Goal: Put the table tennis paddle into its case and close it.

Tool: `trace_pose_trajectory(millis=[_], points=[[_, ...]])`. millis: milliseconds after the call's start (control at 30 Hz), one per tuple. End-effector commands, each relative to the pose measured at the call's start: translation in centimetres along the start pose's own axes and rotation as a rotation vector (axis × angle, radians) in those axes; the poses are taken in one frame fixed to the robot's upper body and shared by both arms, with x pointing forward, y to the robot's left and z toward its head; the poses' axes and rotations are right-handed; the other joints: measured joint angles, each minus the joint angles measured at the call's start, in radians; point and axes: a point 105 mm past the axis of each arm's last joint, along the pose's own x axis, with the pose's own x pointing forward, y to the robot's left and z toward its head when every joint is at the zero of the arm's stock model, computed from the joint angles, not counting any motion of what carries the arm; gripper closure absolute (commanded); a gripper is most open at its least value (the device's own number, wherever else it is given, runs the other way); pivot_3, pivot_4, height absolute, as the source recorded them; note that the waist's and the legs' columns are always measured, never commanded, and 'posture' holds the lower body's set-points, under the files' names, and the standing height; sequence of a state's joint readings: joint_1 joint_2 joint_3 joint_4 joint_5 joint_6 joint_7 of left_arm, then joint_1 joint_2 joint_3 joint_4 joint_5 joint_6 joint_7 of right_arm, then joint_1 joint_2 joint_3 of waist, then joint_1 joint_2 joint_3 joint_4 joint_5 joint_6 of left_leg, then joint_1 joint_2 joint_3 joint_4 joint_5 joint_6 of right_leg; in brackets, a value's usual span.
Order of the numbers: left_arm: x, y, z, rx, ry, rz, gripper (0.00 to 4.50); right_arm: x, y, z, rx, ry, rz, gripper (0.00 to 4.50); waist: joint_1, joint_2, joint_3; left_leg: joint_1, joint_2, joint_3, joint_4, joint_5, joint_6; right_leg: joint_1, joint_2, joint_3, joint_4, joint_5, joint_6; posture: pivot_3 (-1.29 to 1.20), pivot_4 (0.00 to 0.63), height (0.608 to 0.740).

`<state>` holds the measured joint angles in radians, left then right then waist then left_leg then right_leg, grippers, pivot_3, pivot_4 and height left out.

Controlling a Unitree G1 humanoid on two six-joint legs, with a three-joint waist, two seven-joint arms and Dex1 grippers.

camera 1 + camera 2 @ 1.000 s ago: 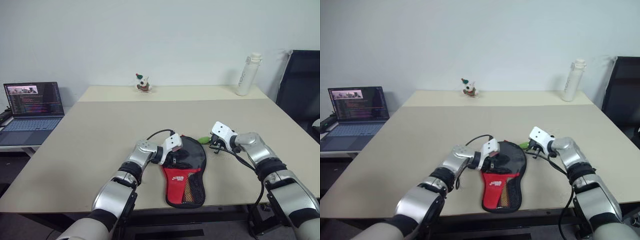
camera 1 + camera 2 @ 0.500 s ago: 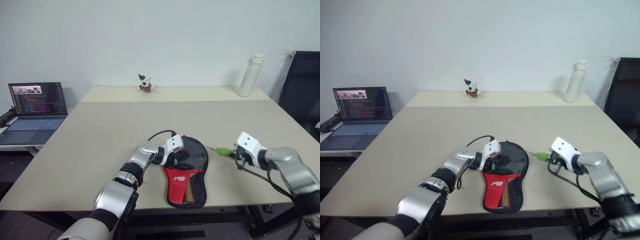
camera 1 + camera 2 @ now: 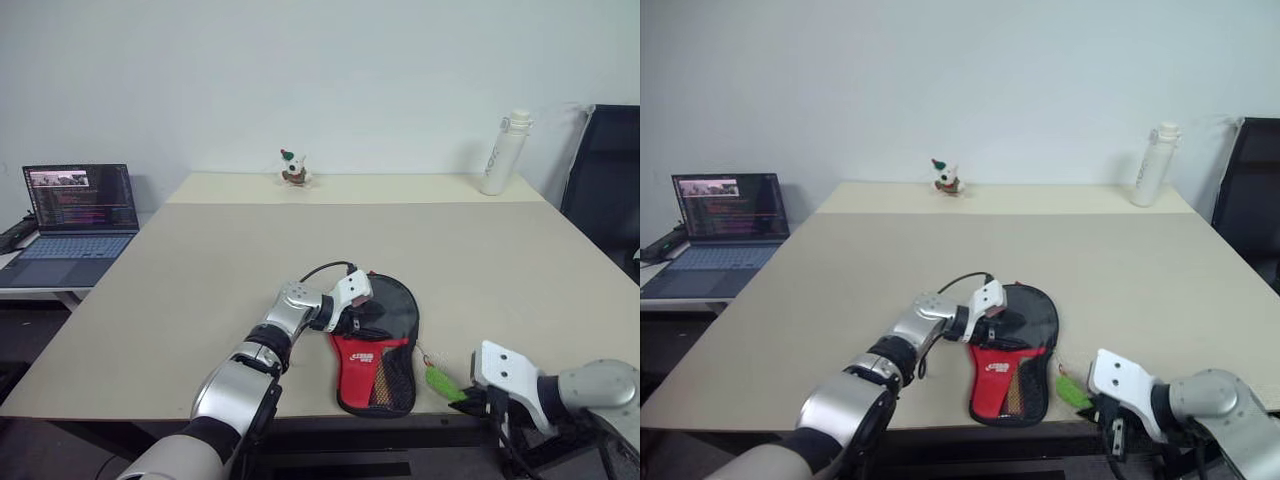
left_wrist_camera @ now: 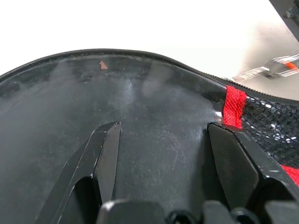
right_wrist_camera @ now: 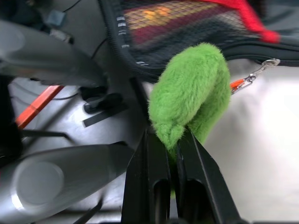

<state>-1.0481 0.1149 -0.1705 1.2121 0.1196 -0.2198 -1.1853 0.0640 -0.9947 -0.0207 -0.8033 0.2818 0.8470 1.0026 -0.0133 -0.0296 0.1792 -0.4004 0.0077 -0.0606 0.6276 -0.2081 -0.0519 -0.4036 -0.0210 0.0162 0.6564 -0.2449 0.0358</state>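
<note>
The case (image 3: 381,345) lies flat near the table's front edge, its glossy black round part farther back and the red-and-mesh panel (image 3: 372,366) toward me. My left gripper (image 4: 163,128) is open, both fingers spread on the round black face. My right gripper (image 5: 170,135) hangs at the front table edge to the right of the case, shut on a fuzzy green zip pull (image 5: 191,88), which a short chain (image 5: 254,77) ties to the case's rim. The same green pull (image 3: 438,381) is held beside the case's narrow end. The table tennis paddle is hidden.
At the far left an open laptop (image 3: 70,215) sits on a side table. A small toy figure (image 3: 292,168) and a white bottle (image 3: 502,152) stand at the back of the table. A black chair (image 3: 605,170) is at the right.
My right gripper has drawn back from beside the case's round end to the front table edge, taking the green pull along the case's right rim. The left gripper has stayed put.
</note>
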Motion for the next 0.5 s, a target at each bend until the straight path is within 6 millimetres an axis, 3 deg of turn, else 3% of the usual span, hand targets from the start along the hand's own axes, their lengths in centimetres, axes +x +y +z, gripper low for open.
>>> trace_pose_trajectory(millis=[33, 167, 500], points=[[0.5, -0.8, -1.7, -0.029, 0.064, -0.024, 1.27, -0.2, 2.9, 1.0, -0.026, -0.02, 0.13, 4.48, 0.005, 0.0, 0.0, 0.0, 0.0, 0.0, 0.0, 0.0, 0.0, 0.0, 0.0, 0.0, -0.001, 0.0, 0.0, 0.0, 0.15, 0.74], [0.4, -0.7, -1.7, -0.029, 0.067, -0.015, 1.27, 0.3, 4.9, 1.5, -0.034, -0.04, 0.229, 4.48, 0.008, 0.0, 0.0, -0.001, 0.0, 0.0, 0.0, -0.002, 0.001, 0.0, 0.0, 0.0, -0.003, 0.0, 0.0, 0.0, 0.15, 0.74], [0.3, -0.5, -1.9, -0.025, 0.076, 0.004, 1.27, 0.8, 7.5, 2.3, -0.029, -0.077, 0.385, 4.48, 0.008, 0.0, 0.0, 0.0, 0.001, 0.0, 0.0, -0.002, 0.001, 0.001, 0.0, 0.0, -0.003, 0.0, 0.001, 0.0, 0.15, 0.74]])
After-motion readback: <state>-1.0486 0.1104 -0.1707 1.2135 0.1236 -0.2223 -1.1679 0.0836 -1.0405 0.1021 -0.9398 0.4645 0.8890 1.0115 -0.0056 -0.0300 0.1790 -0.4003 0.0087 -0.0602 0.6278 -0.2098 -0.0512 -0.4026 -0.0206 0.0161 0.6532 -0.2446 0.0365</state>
